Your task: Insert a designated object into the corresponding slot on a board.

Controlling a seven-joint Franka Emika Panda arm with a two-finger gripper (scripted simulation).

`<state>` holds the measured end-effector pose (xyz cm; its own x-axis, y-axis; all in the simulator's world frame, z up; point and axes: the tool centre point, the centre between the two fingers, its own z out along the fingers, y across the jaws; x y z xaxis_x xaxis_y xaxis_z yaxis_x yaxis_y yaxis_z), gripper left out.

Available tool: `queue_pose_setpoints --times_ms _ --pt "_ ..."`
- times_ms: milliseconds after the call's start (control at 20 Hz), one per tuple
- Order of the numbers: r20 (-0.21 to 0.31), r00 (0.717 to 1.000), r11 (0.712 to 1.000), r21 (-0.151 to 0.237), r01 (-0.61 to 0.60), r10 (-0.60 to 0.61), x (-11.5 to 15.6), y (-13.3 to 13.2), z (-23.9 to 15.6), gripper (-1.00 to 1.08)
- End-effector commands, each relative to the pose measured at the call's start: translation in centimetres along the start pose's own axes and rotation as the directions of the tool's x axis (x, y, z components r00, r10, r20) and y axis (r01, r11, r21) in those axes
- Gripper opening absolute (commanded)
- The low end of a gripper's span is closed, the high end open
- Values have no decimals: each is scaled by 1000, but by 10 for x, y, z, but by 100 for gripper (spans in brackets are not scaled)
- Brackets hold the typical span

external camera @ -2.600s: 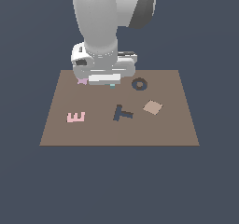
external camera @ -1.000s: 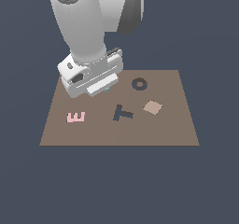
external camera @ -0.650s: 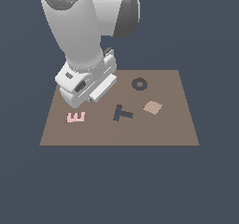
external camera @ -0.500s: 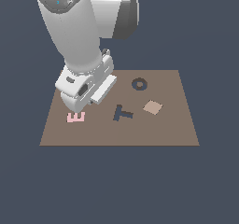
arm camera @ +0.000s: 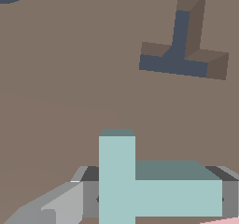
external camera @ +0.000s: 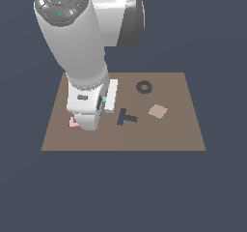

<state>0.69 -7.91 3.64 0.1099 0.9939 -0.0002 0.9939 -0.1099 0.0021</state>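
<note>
The board lies flat, and the arm hangs over the half toward the exterior view's left edge, hiding much of it. The end effector holds the teal T block between its fingers, clear of the board surface as far as the wrist view shows.

The T slot sits near the board's middle, just beside the end effector toward the exterior view's right. In the wrist view the slot's stem and the block's stem point different ways, so the coming move probably needs a turn as well as a short shift.

The ring recess lies toward the far edge and a tan square beyond the slot. A pink block peeks from under the arm. Nothing stands between block and slot.
</note>
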Motion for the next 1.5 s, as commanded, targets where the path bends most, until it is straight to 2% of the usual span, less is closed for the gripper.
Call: queue_pose_setpoints --times_ms 0,100,250,500,700,950,1200,1450 --pt "0 994 994 0 111 -111 5 7 -1 -100" --pt "0 980 980 -1 197 -197 9 13 -1 -100" --pt "0 946 946 -1 324 -324 16 20 -1 -100" --pt "0 852 852 -1 524 -524 30 30 -2 -100" --pt "0 744 744 0 668 -668 43 35 -3 -100" --pt "0 583 583 0 812 -812 60 38 -3 -100" --pt "0 429 429 0 903 -903 74 37 -4 -100" --pt "-1 299 299 0 954 -954 85 35 -4 -100"
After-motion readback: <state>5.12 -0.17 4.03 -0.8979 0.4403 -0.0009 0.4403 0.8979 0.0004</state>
